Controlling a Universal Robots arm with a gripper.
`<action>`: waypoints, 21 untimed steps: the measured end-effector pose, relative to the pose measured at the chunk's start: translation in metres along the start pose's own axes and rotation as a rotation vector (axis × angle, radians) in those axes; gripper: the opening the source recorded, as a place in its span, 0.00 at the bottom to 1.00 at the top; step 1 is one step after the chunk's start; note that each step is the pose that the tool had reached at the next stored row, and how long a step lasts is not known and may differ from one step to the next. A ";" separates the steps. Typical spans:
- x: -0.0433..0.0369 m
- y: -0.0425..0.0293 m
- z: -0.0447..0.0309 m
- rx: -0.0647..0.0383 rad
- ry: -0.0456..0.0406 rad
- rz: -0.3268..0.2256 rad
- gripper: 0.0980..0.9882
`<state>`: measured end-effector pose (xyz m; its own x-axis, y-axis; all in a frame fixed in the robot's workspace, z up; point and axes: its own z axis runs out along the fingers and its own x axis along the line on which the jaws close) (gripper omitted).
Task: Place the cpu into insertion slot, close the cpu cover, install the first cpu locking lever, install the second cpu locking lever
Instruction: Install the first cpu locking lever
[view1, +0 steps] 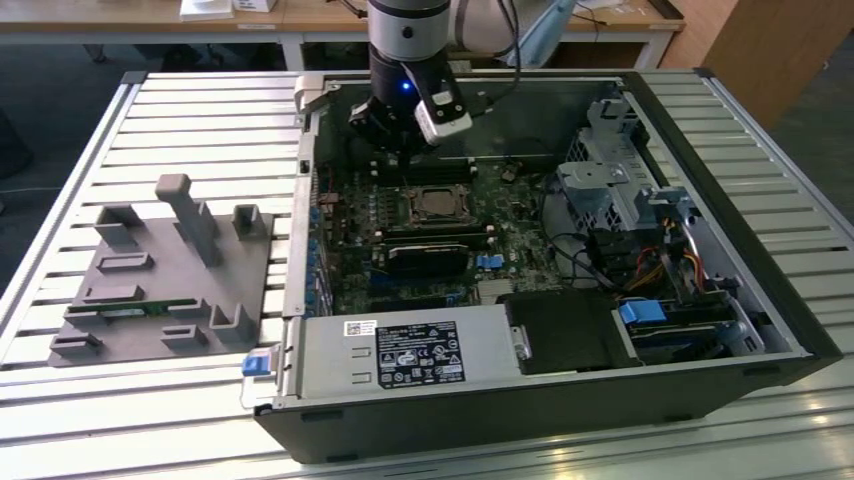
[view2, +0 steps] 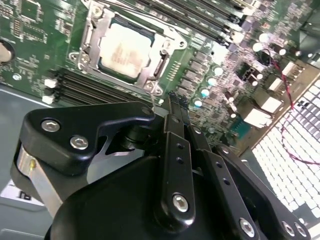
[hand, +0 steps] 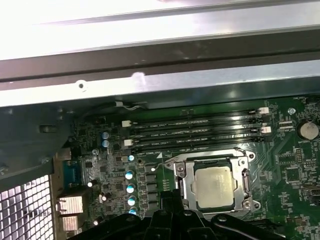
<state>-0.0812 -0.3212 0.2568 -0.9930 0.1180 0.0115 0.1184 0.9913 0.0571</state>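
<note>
silvery-grey cpu (hand: 214, 186) sits flat in the insertion slot (view2: 100, 64), near the middle of the motherboard (view1: 350, 215). the board lies inside the open computer case (view1: 534, 420) on the slatted table (view1: 160, 120). cpu cover (hand: 245, 175) lies flat around the chip in both wrist views, its square cut-out framing the metal top. judgement: chip placement and cover closing look done. thin wire rod (hand: 210, 154) runs along the socket edge that faces the memory slots (hand: 195, 131), long axis parallel to them. it is probably a locking lever; whether it is latched i cannot tell. gripper (view2: 176, 97): black fingers pressed together with nothing seen between them, so closed and empty. key relation: the fingertips hang just beside a corner of the socket, on the side toward the board's port edge, so from the tool the chip lies away from the ports. the exterior view agrees, with the tool toward that view's left of the socket. whether the tips touch the board or the socket hardware cannot be read; height above the board is unclear. grey fixture block (view1: 160, 270) rests on the table beside the case, well apart from the tool.
</note>
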 end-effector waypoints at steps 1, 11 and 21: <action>0.0016 -0.0002 0.0000 0.000 -0.0001 0.000 0.01; 0.0123 0.0006 0.0002 0.000 0.0000 0.000 0.01; 0.0198 0.0093 0.0015 0.000 0.0000 0.000 0.01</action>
<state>-0.0998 -0.3095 0.2561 -0.9930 0.1180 0.0115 0.1184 0.9913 0.0570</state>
